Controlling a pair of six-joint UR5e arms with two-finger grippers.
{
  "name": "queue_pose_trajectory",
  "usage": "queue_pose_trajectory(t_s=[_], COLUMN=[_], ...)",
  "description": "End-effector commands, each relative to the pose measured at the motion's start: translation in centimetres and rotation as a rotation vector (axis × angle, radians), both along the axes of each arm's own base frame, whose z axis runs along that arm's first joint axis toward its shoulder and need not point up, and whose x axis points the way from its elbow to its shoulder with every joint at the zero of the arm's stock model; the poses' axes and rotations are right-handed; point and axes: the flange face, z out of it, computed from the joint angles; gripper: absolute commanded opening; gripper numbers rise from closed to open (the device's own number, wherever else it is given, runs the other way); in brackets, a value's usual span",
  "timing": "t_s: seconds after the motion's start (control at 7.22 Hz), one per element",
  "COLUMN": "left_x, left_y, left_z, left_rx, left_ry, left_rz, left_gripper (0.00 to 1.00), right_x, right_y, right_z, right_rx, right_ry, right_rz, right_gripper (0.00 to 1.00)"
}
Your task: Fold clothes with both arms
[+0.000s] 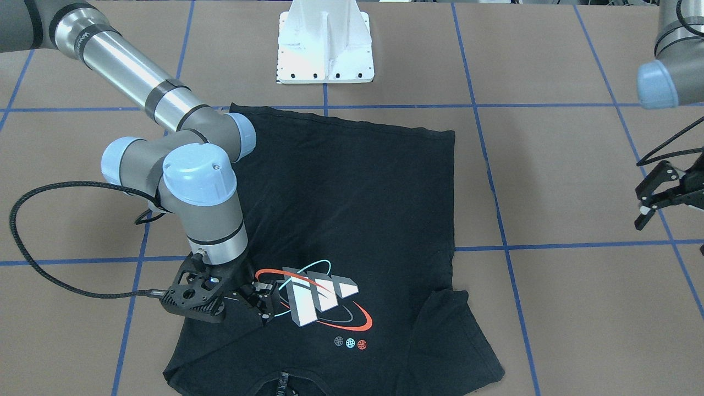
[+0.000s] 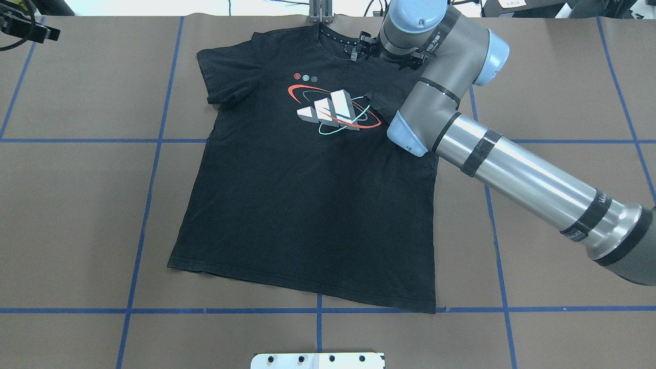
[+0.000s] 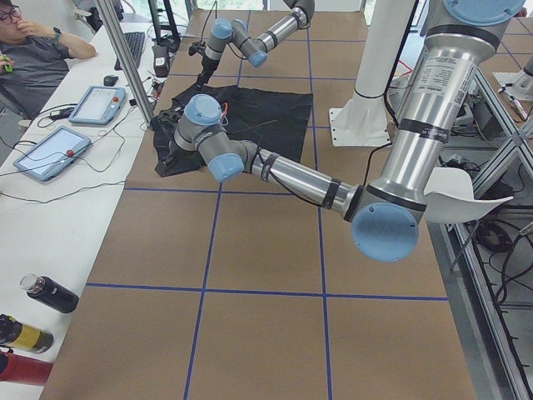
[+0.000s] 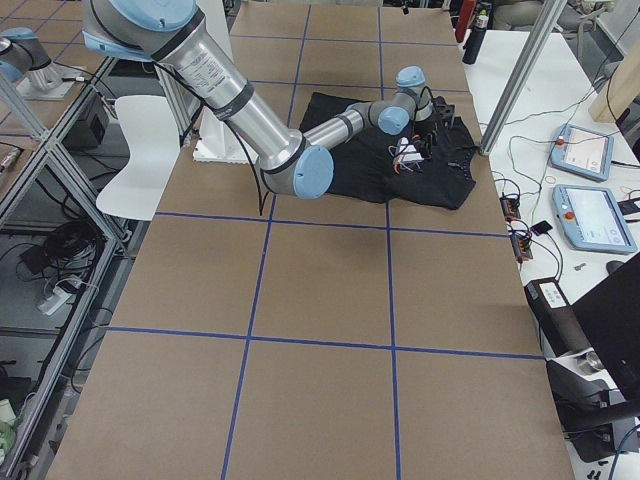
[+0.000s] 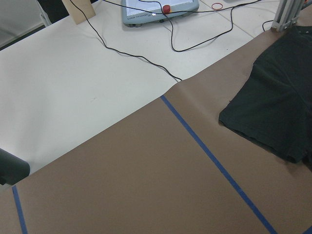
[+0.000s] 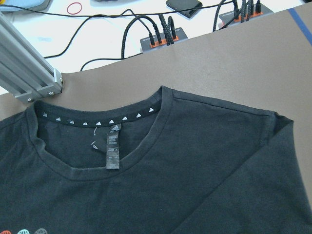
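The black T-shirt point(image 2: 307, 205) lay flat on the bench point(image 2: 77, 205), graphic up. The right hand point(image 1: 263, 301) sat low on its folded-in sleeve point(image 2: 375, 101), and it was not clenched. The left hand point(image 1: 652, 201) hung spread and empty. Lifting off carelessly might drag that sleeve open.

Black T-shirt point(image 2: 307, 215), white-red-teal graphic point(image 2: 333, 110); brown table point(image 2: 77, 205), blue grid lines point(image 2: 154, 310).

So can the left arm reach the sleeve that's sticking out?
Probably yes. The left pincer hangs open beside the T-shirt, with only bare table between it and that sleeve. The right arm is over the far side.
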Motion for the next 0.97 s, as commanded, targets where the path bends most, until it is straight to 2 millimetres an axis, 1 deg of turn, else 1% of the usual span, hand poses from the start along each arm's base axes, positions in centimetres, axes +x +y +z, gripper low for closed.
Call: queue_pose_trajectory(t_s=[0.0, 0.14, 0.28, 0.42, 0.55, 0.69, 0.83], left_x=[6.3, 10.8, 12.8, 15.4, 18.4, 22.1, 24.5], left_y=[-3.3, -5.0, -7.3, -9.2, -10.5, -10.6, -11.8], left_z=[-0.1, -0.2, -1.0, 0.2, 1.1, 1.4, 1.4], left_rx=[-0.129, -0.164, -0.197, -0.207, -0.201, -0.225, -0.226], left_ry=[0.121, 0.142, 0.18, 0.218, 0.206, 0.196, 0.167], left_rz=[-0.114, -0.171, -0.213, -0.265, -0.315, -0.354, -0.407], left_gripper=[1.0, 1.0, 1.0, 1.0, 1.0, 1.0, 1.0], right_x=[9.6, 15.3, 19.8, 23.1, 26.6, 30.8, 34.0], right_y=[1.4, 4.0, 5.7, 7.5, 8.8, 9.8, 11.0], right_z=[-0.7, 2.3, 4.9, 7.9, 10.9, 14.3, 17.9], right_rx=[0.004, 0.032, 0.055, 0.078, 0.101, 0.117, 0.124], right_ry=[0.057, 0.052, 0.053, 0.076, 0.093, 0.098, 0.126], right_rz=[-0.114, -0.178, -0.211, -0.251, -0.305, -0.353, -0.395], right_gripper=[1.0, 1.0, 1.0, 1.0, 1.0, 1.0, 1.0])
